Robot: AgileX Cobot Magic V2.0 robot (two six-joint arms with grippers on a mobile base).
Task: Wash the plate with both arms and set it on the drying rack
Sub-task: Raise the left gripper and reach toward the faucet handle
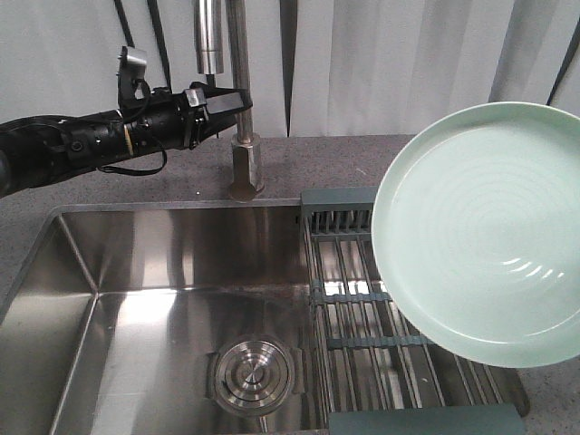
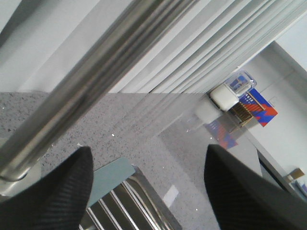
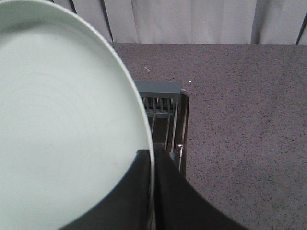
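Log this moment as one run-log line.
left gripper: open, at faucet | right gripper: shut on plate rim | plate: tilted, held above drying rack | placement: not yet done

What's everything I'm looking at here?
Round pale mint-green plate: one, held tilted above the rack, right.
Drying rack of metal rods with grey-blue end pieces: one, across sink's right side.
Stainless steel sink: one, silver, centre.
Round steel drain strainer: one, sink floor.
Steel faucet: one, behind sink.
Speckled countertop: one, grey, around sink.
Pleated curtain: one, pale, backdrop.
Left gripper: one, black, open at faucet.
Right gripper: one, black, shut on plate's rim.
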